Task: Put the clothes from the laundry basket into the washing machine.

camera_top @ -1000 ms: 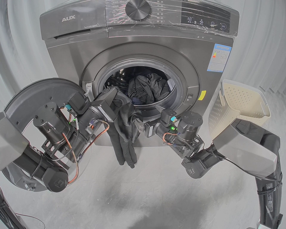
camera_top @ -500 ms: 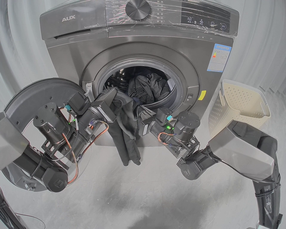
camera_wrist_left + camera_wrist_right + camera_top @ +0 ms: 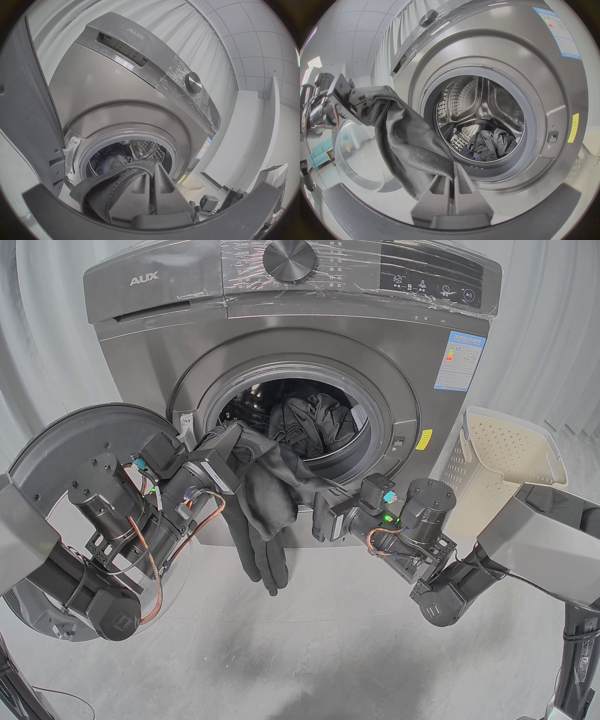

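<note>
The grey front-loading washing machine (image 3: pixel 287 352) stands directly ahead of both grippers, and its round door (image 3: pixel 81 434) is swung open on the outer side of the left gripper. The cream perforated laundry basket (image 3: pixel 506 452) stands well off to the outer side of the right gripper, beside the machine. Dark clothes (image 3: pixel 312 418) lie bunched in the drum, beyond and above the right gripper.

A dark garment (image 3: pixel 269 490) is strung between the two grippers, outside the drum and in front of its opening's lower rim. The left gripper (image 3: pixel 226 430) is clamped tight on the garment's upper end by the left of the opening. The right gripper (image 3: pixel 320 519), lower and to the right, has its fingers pressed together on an edge of the same cloth. The held stretch runs crosswise, sloping down from the left gripper to the right one. The remainder hangs straight below, between the grippers, with two narrow ends pointing at the floor.

Half a second ago the right gripper was closing on an edge of the hanging cloth. It has since drawn back, rightward and slightly down, pulling that edge out sideways. The left gripper has hardly shifted.
</note>
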Controlling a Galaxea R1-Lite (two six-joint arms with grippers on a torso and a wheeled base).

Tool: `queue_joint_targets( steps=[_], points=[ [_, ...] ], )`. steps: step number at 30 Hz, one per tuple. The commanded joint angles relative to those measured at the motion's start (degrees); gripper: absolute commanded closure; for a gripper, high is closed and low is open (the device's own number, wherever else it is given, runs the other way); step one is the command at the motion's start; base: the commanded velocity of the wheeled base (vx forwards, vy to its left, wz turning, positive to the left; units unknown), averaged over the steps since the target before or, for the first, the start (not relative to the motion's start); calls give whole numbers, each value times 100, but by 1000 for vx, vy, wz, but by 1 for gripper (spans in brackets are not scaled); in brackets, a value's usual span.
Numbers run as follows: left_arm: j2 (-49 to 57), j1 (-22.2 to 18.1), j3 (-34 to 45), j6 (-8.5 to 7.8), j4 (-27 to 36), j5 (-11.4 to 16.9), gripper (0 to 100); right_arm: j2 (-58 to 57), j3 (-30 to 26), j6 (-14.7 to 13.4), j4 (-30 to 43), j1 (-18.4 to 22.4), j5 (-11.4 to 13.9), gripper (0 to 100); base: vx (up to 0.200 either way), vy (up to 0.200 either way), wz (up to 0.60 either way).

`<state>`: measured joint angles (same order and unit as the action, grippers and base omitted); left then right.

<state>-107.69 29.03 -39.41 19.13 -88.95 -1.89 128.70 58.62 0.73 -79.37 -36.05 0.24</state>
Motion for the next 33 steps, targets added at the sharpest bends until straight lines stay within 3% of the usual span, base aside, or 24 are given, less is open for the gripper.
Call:
queue_joint_targets(
  steps=[1, 2, 9, 22, 33],
  points=[
    [29, 33, 4, 3, -17, -4, 100, 235, 35, 41, 18, -34, -7, 100, 0, 0, 0],
    [29, 33, 4, 3, -25, -4, 100, 349, 88, 41, 18, -60, -7, 0, 0, 0, 0],
    [3, 33, -5, -5, -25, -4, 100, 771, 360, 41, 27, -201, -7, 0, 0, 0, 0],
    [-24, -2, -23, -14, -17, -13, 100, 33, -44, 41, 27, -596, -7, 0, 0, 0, 0],
    [-50, 7, -14, -23, -17, -13, 100, 226, 879, 59, 344, -579, -60, 0, 0, 0, 0]
  ],
)
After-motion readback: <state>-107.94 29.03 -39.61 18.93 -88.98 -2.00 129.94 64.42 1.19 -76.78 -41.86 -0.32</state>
